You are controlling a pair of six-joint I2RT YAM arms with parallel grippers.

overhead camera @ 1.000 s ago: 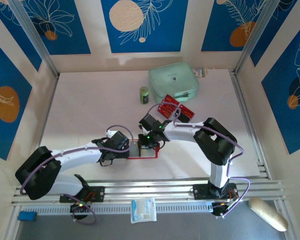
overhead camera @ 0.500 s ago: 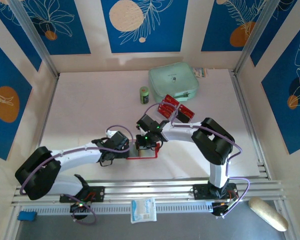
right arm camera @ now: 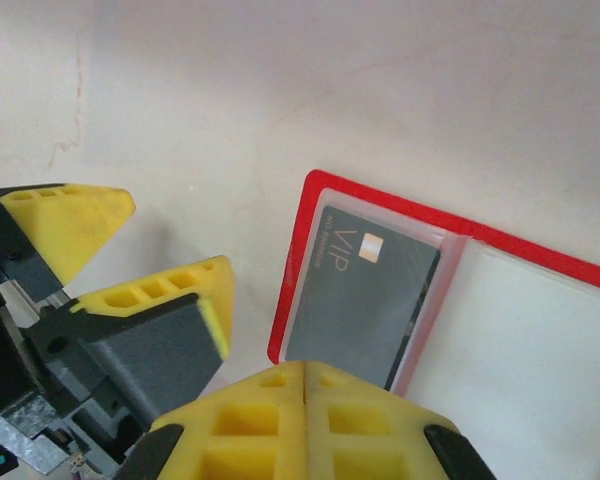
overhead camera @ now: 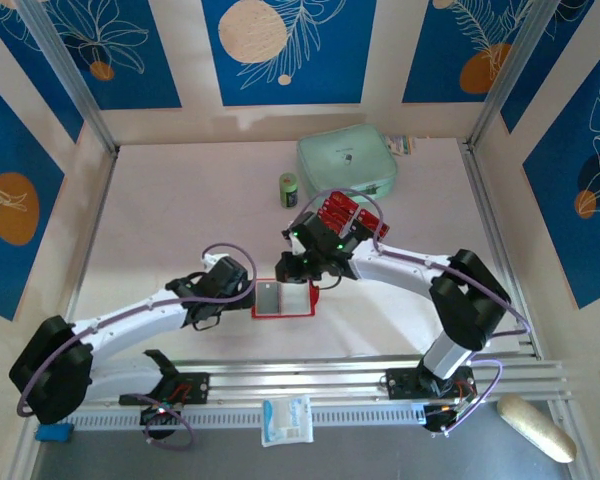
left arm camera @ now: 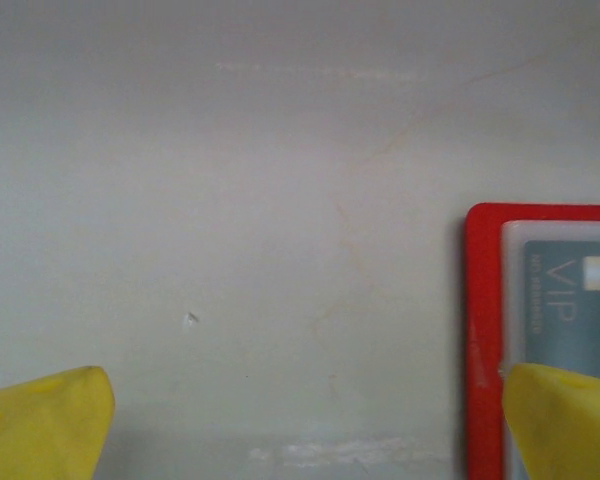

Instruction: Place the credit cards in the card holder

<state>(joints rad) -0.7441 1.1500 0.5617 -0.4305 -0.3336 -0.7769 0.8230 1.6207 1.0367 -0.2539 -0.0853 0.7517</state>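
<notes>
The card holder [overhead camera: 295, 300] lies open on the table [overhead camera: 170, 220], a grey card [overhead camera: 268, 297] in its left pocket, uncovered since the right gripper [right arm camera: 305, 385], fingers pressed together, drew back beyond it. The wide-spread left gripper [left arm camera: 300, 420] sits at its left edge.

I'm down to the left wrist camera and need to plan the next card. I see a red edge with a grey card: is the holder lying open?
Observer: Yes. In the right wrist view the card holder lies unfolded flat, with the grey card tucked in one clear pocket.
Operator: Where are the other cards?
Observer: In the top external view, red cards lie farther back, beside the mint-green pouch.
Operator: And the right gripper?
Observer: The right gripper is raised beyond the card holder's far edge, jaws shut with nothing between them.
</notes>
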